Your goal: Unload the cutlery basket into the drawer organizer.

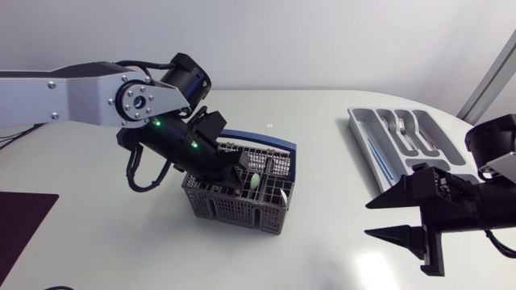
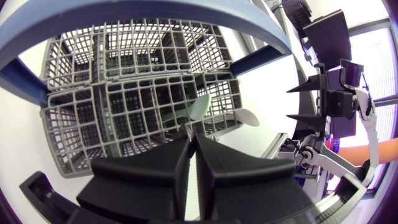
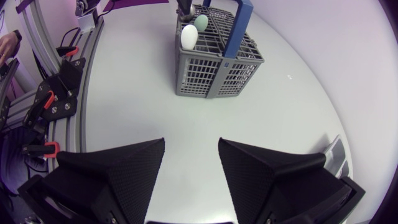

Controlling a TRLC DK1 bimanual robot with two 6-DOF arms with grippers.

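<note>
The grey cutlery basket (image 1: 242, 211) with a blue handle (image 1: 262, 139) stands mid-table. My left gripper (image 1: 237, 178) reaches down into it. In the left wrist view its fingers (image 2: 177, 165) are pressed together, and a green spoon (image 2: 202, 106) stands clear of their tips. A white spoon (image 1: 282, 196) stands in the compartment beside it. Both spoon bowls poke up above the basket (image 3: 205, 74) in the right wrist view. My right gripper (image 1: 371, 219) hovers open and empty low over the table, right of the basket. The grey drawer organizer (image 1: 359, 133) lies at the back right.
Forks (image 1: 405, 133) lie in one organizer slot. A dark mat (image 1: 20, 225) covers the front left corner. Bare white tabletop separates the basket from my right gripper (image 3: 191, 143).
</note>
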